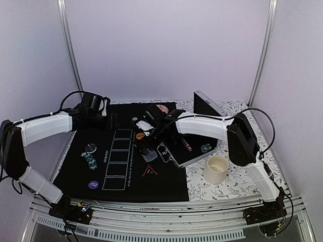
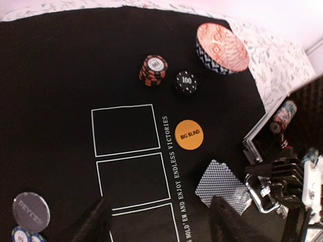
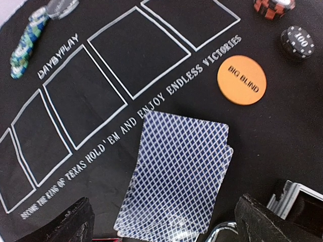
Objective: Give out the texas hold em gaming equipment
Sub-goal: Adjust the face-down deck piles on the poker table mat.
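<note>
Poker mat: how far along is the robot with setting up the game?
Looks done: red chip stack, green chip stack and Big Blind disc sit on the mat. In hand: nothing; the open right gripper hangs over face-down cards. Probably left: dealing more cards; the five outlined boxes are empty.

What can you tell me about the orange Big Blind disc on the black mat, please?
The orange disc is a flat, round token that looks like plastic, with BIG BLIND printed in black capitals across its face. It lies flat and face up on the black mat, beside the end of the mat's white printed line. It sits apart from the face-down cards and the black 100 chip. Only the mat touches it.
</note>
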`<control>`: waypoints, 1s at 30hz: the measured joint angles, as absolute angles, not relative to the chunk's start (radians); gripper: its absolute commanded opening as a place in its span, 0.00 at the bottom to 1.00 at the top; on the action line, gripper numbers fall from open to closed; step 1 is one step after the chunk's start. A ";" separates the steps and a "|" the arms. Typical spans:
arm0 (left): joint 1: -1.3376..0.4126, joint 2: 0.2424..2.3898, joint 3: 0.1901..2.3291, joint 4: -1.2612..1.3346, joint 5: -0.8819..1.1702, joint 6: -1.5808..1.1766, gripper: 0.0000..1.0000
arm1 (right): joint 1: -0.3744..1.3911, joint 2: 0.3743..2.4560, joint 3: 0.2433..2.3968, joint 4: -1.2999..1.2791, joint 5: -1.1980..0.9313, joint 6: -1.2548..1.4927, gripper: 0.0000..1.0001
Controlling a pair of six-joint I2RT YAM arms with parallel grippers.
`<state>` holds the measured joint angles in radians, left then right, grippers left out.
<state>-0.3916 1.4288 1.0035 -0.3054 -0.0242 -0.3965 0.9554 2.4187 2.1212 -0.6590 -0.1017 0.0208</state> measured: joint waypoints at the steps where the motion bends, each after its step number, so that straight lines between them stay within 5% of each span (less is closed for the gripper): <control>1: -0.391 1.457 1.006 -0.297 -0.002 -0.405 0.56 | 0.955 2.429 2.121 -0.660 -0.100 0.014 0.99; 13: -0.430 1.861 1.142 -0.218 0.176 -0.440 0.41 | 0.960 2.447 2.094 -0.651 -0.084 -0.035 0.99; 30: -0.468 2.024 1.243 -0.221 0.235 -0.407 0.22 | 0.964 2.455 2.075 -0.620 -0.091 -0.041 0.99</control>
<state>-0.4683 2.0243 1.2434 -0.2207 0.2348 -0.4072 0.9638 2.4550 2.0750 -0.6197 -0.0910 -0.0410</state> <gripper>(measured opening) 0.244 0.995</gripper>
